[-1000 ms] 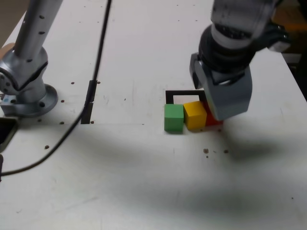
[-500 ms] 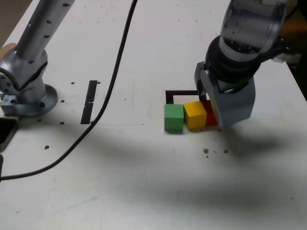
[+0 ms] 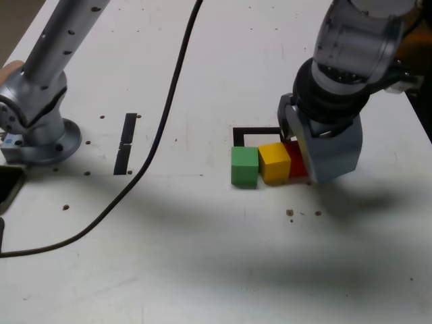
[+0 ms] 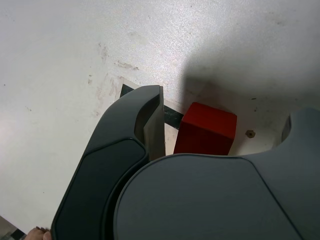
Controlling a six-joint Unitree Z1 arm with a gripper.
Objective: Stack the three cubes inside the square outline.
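Note:
Three cubes stand in a row on the white table: green (image 3: 244, 167), yellow (image 3: 275, 162) and red (image 3: 298, 167), the red one half hidden behind the gripper. The row touches the near edge of the square outline (image 3: 255, 131), whose black tape shows behind the cubes. My gripper (image 3: 302, 152) is low over the red cube and open. In the wrist view the red cube (image 4: 207, 129) sits between the spread fingers (image 4: 151, 127), with a gap on each side, and a strip of the outline (image 4: 172, 115) runs beside it.
The arm's metal base (image 3: 40, 131) stands at the exterior view's left. A black cable (image 3: 158, 131) trails across the table. Two thin black strip marks (image 3: 126, 140) lie left of the cubes. Small brown specks (image 3: 290, 213) dot the surface.
The gripper has shifted a little toward the exterior view's right and settled lower around the red cube. The cable has swung rightward. The cubes have not moved.

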